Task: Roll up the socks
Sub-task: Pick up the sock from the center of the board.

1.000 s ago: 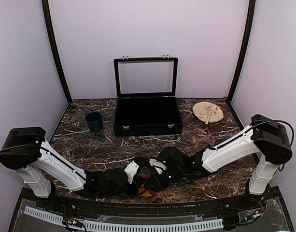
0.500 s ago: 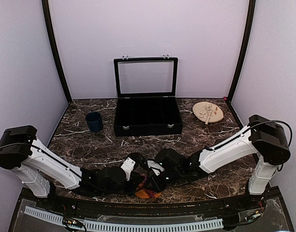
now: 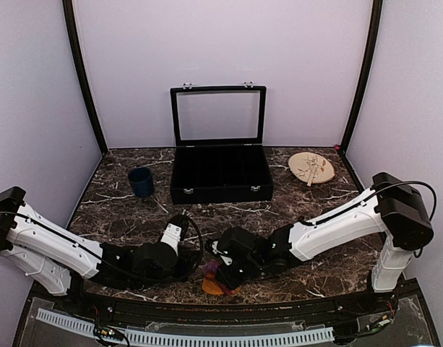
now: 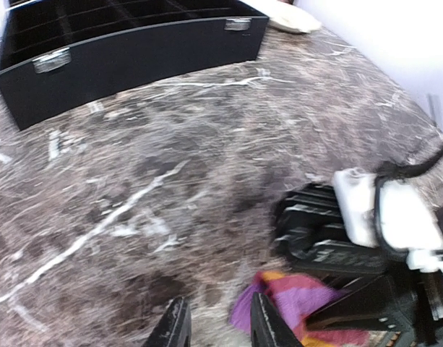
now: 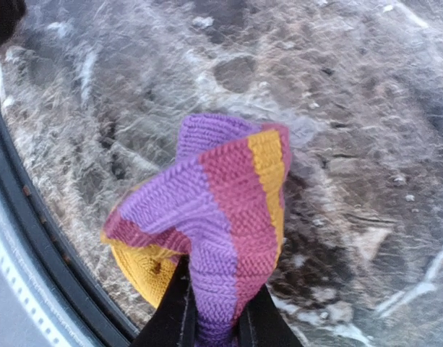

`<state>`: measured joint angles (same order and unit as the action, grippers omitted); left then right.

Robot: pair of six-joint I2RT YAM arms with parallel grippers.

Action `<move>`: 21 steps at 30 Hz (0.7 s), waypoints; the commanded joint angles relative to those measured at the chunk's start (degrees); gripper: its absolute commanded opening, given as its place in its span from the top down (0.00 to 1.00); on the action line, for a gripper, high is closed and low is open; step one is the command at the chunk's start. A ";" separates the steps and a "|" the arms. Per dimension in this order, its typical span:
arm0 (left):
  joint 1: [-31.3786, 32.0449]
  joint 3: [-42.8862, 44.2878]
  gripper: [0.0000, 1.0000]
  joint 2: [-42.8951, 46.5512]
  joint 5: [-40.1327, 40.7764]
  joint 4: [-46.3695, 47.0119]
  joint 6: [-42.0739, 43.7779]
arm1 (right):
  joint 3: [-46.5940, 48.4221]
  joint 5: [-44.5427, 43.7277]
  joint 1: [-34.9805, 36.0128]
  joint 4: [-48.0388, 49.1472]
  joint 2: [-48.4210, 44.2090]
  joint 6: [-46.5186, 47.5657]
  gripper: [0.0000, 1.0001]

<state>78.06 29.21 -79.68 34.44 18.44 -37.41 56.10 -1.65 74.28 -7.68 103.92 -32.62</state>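
The right end effector (image 5: pixel 212 318) pinches a bunched sock (image 5: pixel 214 217) between its fingers. The sock is banded purple, maroon and orange. Dark marbled counter (image 5: pixel 366 108) lies behind it.

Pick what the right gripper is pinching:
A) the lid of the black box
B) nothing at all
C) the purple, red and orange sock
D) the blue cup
C: in the right wrist view, the right gripper has its fingers closed on the bunched sock, while in the top external view the cup and the box stand far back on the table.
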 commanded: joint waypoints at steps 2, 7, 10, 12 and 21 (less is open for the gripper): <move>0.25 1.16 0.70 3.03 8.16 -11.67 -7.16 | 0.89 -15.65 0.78 -18.42 4.76 1.16 1.00; 0.23 1.54 0.69 4.45 11.54 -15.14 -10.39 | 4.57 -22.61 1.56 -23.07 5.60 1.32 1.00; 0.25 1.59 0.69 4.96 13.11 -15.31 -10.82 | 7.36 -26.50 1.67 -25.67 6.01 1.89 1.00; 0.17 1.68 0.70 5.06 14.00 -15.30 -11.14 | 9.38 -29.04 1.58 -27.21 6.47 2.88 1.00; -0.71 1.56 0.70 5.70 15.05 -15.55 -11.96 | 22.04 -33.31 -2.43 -29.71 7.24 11.21 1.00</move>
<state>77.82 29.98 -75.72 47.22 4.91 -48.14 72.62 -30.55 74.19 -33.26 110.72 -26.68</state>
